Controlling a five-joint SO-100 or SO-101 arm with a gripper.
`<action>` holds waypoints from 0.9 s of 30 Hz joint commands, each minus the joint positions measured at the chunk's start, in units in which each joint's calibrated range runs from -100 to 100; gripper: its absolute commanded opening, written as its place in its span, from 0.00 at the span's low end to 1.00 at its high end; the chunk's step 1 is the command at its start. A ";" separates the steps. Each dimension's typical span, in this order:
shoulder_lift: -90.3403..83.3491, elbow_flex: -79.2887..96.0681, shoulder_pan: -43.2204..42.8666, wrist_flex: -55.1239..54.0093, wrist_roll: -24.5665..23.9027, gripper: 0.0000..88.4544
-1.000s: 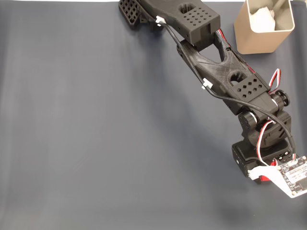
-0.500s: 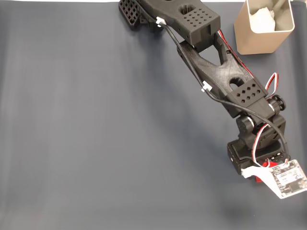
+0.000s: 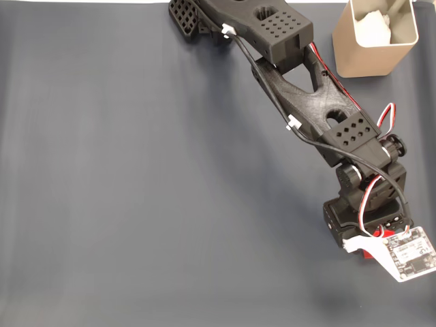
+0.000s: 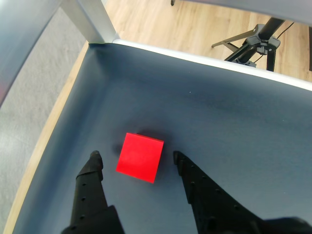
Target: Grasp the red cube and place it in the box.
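Inventory: one red cube point(image 4: 140, 157), one box point(image 3: 375, 41), one arm point(image 3: 310, 112), one gripper point(image 4: 135, 155) with two black fingers point(image 4: 91, 183). The cube is small, bright red, plain and matte, with sharp edges; in the wrist view its top face sits slightly rotated against the finger line. It rests on the dark blue-grey table mat point(image 4: 219, 117), between the two fingertips, with a clear gap of mat on each side and no contact with either finger. The jaws stand spread wide, wider than the cube, and hold nothing. In the fixed view the arm reaches from the top edge down to the lower right, where a patch of red point(image 3: 368, 255) shows beneath the wrist and its small circuit board point(image 3: 409, 253). The box is beige with rounded corners, stands upright at the top right corner of the mat, well apart from the cube, and contains something white
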 commanded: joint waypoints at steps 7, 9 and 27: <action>-4.67 -0.86 -1.47 -0.79 0.34 0.38; -4.67 -0.86 -1.82 -0.96 0.44 0.38; -5.54 -1.22 -2.75 -2.27 2.39 0.38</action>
